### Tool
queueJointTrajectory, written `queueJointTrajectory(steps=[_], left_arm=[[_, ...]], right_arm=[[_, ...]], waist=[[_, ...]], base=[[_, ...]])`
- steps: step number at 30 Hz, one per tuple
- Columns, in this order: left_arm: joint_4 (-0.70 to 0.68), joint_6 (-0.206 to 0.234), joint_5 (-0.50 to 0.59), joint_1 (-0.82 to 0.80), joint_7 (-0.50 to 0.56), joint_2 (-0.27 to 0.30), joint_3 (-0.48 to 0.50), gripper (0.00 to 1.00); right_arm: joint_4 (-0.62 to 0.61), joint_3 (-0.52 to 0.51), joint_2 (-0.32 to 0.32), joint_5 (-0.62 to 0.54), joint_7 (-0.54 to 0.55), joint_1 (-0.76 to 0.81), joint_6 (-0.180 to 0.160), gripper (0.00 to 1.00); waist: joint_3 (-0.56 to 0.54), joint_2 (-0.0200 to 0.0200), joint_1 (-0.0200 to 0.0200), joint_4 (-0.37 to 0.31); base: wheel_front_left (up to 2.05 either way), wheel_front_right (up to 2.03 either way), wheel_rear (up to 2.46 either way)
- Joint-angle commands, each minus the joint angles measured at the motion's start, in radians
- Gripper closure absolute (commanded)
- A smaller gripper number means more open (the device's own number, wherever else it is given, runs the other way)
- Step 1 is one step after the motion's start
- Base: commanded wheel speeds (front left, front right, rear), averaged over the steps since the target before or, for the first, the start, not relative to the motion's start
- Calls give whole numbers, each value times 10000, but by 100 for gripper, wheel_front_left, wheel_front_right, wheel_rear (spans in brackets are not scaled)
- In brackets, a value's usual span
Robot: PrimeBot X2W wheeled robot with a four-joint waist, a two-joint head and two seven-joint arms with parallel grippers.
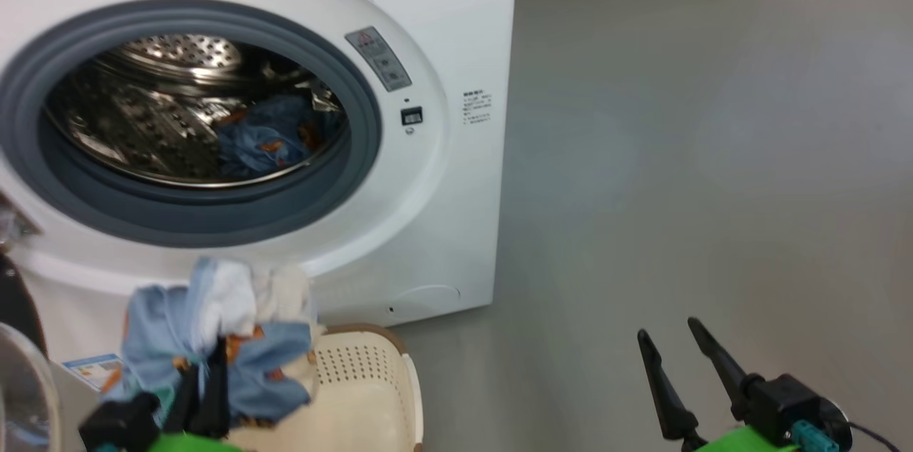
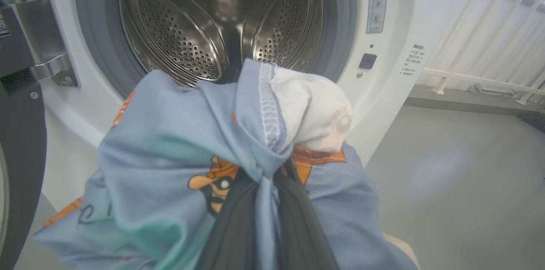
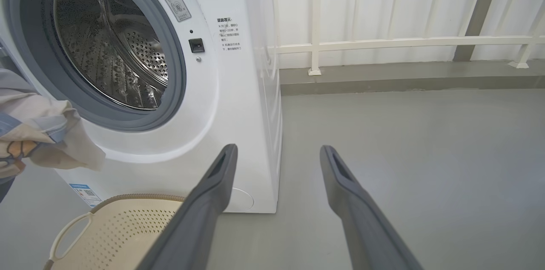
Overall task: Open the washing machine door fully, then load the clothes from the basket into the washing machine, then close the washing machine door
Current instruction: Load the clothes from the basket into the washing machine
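The washing machine point(image 1: 442, 224) stands with its drum point(image 1: 171, 110) uncovered, and a piece of blue printed cloth point(image 1: 274, 135) lies inside. The washing machine door point(image 1: 18, 373) is swung out at the far left; its black rim point(image 2: 21, 155) shows beside the hinge. My left gripper point(image 1: 214, 352) is shut on a bundle of the clothes point(image 2: 179, 155), light blue with orange figures and some white, held up in front of the drum's lower rim and above the basket point(image 1: 364, 388). My right gripper point(image 3: 277, 148) hangs open over the floor, right of the machine and holding nothing.
Grey floor point(image 1: 677, 152) stretches to the right of the machine. A white railing point(image 3: 383, 42) and a low kerb run along the back wall. The door's metal hinge point(image 2: 51, 70) juts out on the machine's left side. The basket point(image 3: 119, 231) sits against the machine's front.
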Motion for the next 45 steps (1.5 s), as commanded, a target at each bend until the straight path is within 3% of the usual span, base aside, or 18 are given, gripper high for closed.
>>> queueJointTrajectory(steps=[1, 9, 21, 35, 45], left_arm=[[-107, -74, -79, -846, -80, 304, 443, 100], [576, -265, -423, -3021, 40, 1297, 844, 100], [1716, -401, -496, -5619, -26, 2777, 1084, 100], [3805, -443, 65, -8542, -104, 4060, 1180, 100], [4206, -458, 667, -10113, -107, 4903, 1148, 100]], right_arm=[[-328, 323, -49, 150, -48, -624, 16, 0], [-689, 784, -49, 666, -48, -1354, 16, 0], [-1036, 1372, -49, 1250, -48, -2007, 16, 0], [-1306, 2112, -49, 1508, -48, -2328, 16, 0], [-1545, 2137, -49, 1425, -48, -2234, 16, 0]], waist=[[633, 0, 0, -429], [2364, 0, 0, -1382], [4014, 0, 0, -2492], [5241, 0, 0, -3177], [6010, 0, 0, -3336]], base=[[0, 0, 0], [0, 0, 0], [0, 0, 0], [0, 0, 0], [0, 0, 0]])
